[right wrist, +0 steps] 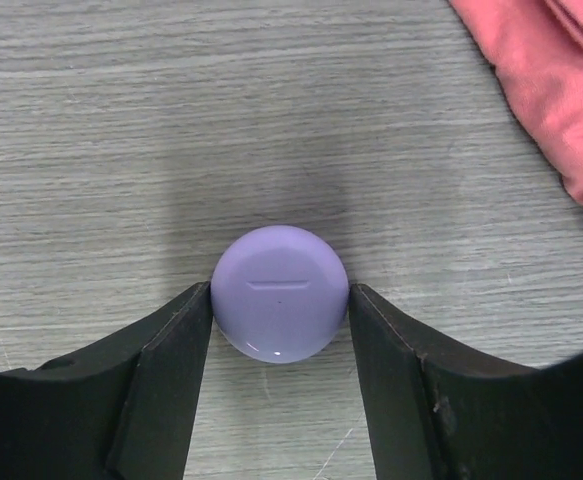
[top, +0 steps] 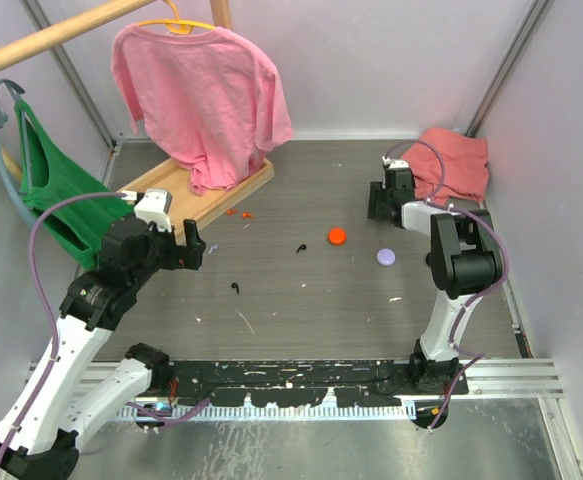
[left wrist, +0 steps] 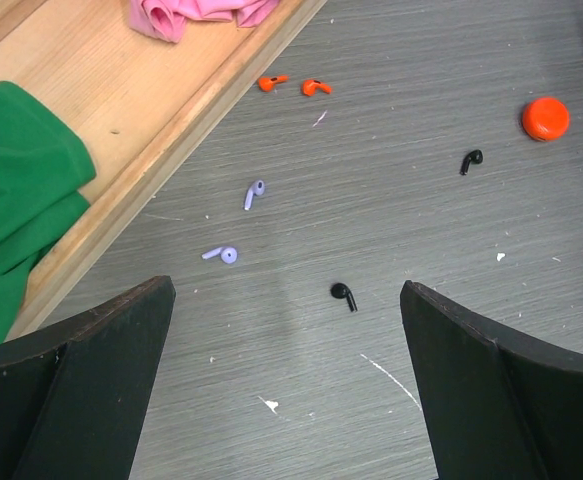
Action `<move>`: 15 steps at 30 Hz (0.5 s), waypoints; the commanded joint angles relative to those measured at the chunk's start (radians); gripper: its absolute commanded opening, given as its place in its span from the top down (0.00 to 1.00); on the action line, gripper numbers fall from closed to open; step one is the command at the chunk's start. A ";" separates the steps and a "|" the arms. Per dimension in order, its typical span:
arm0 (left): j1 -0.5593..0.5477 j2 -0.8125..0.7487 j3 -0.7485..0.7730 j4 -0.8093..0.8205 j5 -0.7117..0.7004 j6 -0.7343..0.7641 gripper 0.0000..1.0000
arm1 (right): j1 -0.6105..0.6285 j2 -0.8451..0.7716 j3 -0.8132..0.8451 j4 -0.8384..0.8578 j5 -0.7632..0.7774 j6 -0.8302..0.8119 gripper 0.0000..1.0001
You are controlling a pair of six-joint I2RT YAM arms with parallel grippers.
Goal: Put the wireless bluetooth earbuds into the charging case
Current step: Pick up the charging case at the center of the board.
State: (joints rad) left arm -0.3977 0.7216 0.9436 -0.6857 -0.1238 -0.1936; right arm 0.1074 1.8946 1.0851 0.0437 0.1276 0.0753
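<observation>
A round lilac charging case (right wrist: 280,292) lies on the grey table between my right gripper's (right wrist: 280,302) jaws, and both fingers touch its sides. In the top view the right gripper (top: 383,205) hangs by the pink cloth, fingertips hidden, with a lilac case (top: 385,257) just nearer. My left gripper (left wrist: 286,290) is wide open above the table and holds nothing. Ahead of it lie a black earbud (left wrist: 343,293), two lilac earbuds (left wrist: 254,193) (left wrist: 221,254), two orange earbuds (left wrist: 271,82) (left wrist: 316,87) and another black earbud (left wrist: 470,160). An orange case (top: 337,236) sits mid-table.
A wooden rack base (top: 211,195) stands at the back left, with a pink shirt (top: 201,90) and a green garment (top: 56,190) hanging over it. A crumpled pink cloth (top: 456,165) lies at the back right, close to the right gripper. White specks and scratches dot the table.
</observation>
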 commanded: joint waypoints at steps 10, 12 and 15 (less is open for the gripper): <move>0.014 -0.027 -0.002 0.064 0.071 -0.006 0.02 | 0.028 -0.079 0.007 -0.030 -0.038 -0.002 0.54; 0.013 -0.031 -0.002 0.068 0.099 -0.012 0.02 | 0.042 -0.115 -0.018 -0.022 -0.040 0.010 0.55; 0.014 -0.031 0.004 0.073 0.132 -0.028 0.02 | 0.072 -0.172 -0.063 -0.012 -0.043 0.033 0.55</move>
State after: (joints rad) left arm -0.3901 0.7059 0.9398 -0.6834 -0.0559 -0.1986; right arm 0.1398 1.8477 1.0603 0.0074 0.0986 0.0742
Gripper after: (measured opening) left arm 0.980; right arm 0.579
